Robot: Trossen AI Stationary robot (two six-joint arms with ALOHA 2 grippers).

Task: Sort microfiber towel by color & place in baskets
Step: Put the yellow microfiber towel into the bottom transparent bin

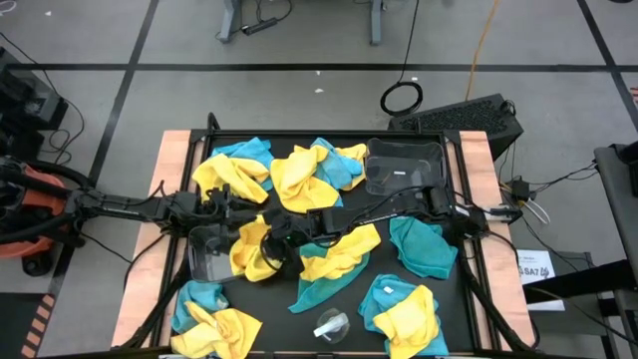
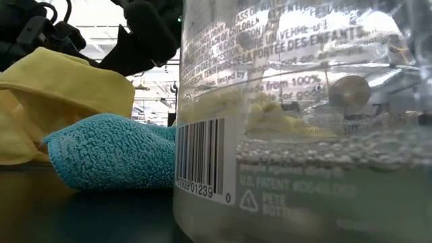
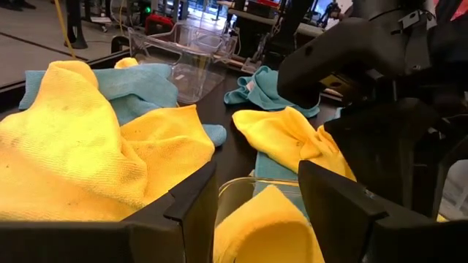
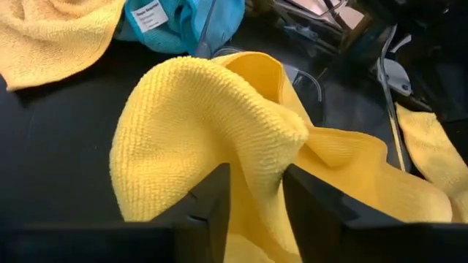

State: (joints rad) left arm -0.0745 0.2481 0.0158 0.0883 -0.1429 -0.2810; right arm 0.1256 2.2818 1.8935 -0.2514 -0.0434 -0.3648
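Observation:
Yellow and teal microfiber towels lie in heaps all over the black mat. One clear basket sits left of centre with a yellow towel partly in it. The other basket stands at the far right. My right gripper reaches in from the right and is opening over a yellow towel beside the left basket. My left gripper is open. In its wrist view its fingers stand on either side of the basket rim and a yellow towel without touching them. My right gripper holds its two fingers apart around a raised fold of the yellow towel, coming from the table's right and slanting down. The cloth bulges up past the fingertips. The rest of the towel trails slack onto the mat beside the basket rim.
A small clear plastic cup-like piece lies near the front edge and fills most of the low view. Towel heaps sit at the far side, the right and both near corners. The two arms are close together mid-table.

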